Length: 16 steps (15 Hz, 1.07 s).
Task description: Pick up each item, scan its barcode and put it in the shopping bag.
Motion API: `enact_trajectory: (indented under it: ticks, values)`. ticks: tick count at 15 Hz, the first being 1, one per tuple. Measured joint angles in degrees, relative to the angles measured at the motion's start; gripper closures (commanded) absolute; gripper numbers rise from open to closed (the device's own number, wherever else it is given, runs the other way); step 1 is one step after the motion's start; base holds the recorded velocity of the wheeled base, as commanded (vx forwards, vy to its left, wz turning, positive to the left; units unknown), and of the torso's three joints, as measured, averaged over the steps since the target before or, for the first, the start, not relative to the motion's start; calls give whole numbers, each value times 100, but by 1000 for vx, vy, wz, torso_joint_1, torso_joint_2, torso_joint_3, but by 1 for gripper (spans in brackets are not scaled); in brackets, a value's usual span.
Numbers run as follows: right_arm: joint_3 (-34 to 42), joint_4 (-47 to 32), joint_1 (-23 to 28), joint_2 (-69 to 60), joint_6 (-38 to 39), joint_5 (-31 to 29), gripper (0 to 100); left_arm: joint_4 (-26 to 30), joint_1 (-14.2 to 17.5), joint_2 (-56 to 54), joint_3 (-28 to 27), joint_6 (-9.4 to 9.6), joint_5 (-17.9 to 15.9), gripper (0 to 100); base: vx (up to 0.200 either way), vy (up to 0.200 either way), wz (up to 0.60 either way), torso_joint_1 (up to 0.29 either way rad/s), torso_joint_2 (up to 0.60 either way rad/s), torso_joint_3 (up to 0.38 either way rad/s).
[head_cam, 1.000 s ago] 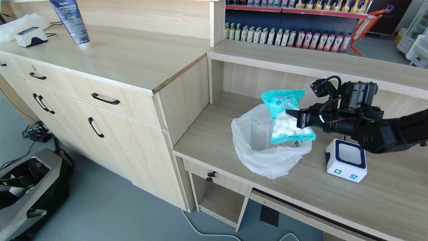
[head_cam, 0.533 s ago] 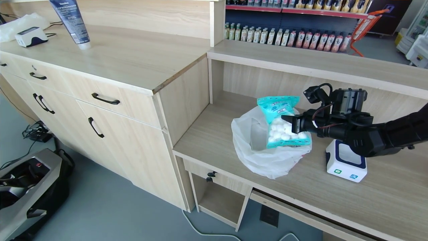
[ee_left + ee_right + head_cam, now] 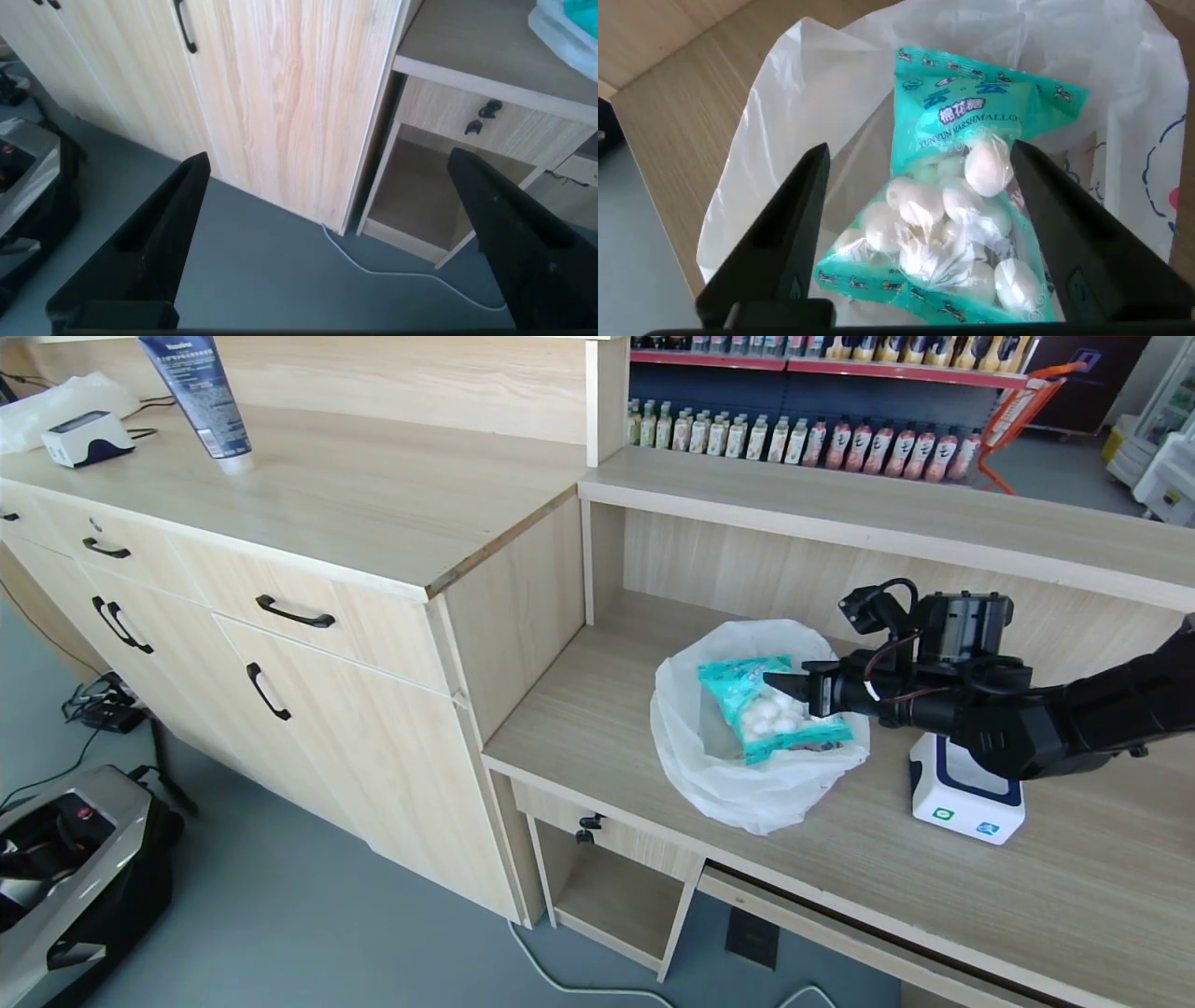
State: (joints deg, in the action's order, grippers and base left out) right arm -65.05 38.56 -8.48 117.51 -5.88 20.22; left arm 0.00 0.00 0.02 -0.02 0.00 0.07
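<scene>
Marshmallow packet (image 3: 770, 711): teal, white balls inside, lying tilted in the white shopping bag (image 3: 747, 793).
Right gripper (image 3: 789, 678) fingers spread wide, empty; 1 s ago it held the packet above the bag.

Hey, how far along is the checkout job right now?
Done: the marshmallow pack lies inside the shopping bag; whether it was scanned I cannot tell. In hand: nothing. The right gripper hovers open over the pack, and the left gripper is open too. Left: pulling the arm clear, then probably the blue tube on the higher counter.
</scene>
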Motion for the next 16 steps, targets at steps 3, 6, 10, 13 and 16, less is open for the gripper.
enact_trajectory:
  ticks: [3,6,10,13,16]
  values:
    - [-82,-216,-9,-286,-158,-9,0,0,0,0,0,2,-2,0,0,0,0,0,0,0]
    - [-162,-791,59,-1073,-510,-15,0,0,0,0,0,0,0,0,0,0,0,0,0,0]
    - [-165,-1620,819,-2341,-1585,82,0,0,0,0,0,2,2,0,0,0,-450,-1,4,3]
    - [-317,-1686,1443,-2872,-2105,391,0,2,-2,0,0,2,0,0,0,0,-600,-1,-1,4]
    - [-313,-1688,1754,-3118,-2178,418,0,0,0,0,0,0,0,0,0,0,-600,2,2,2]
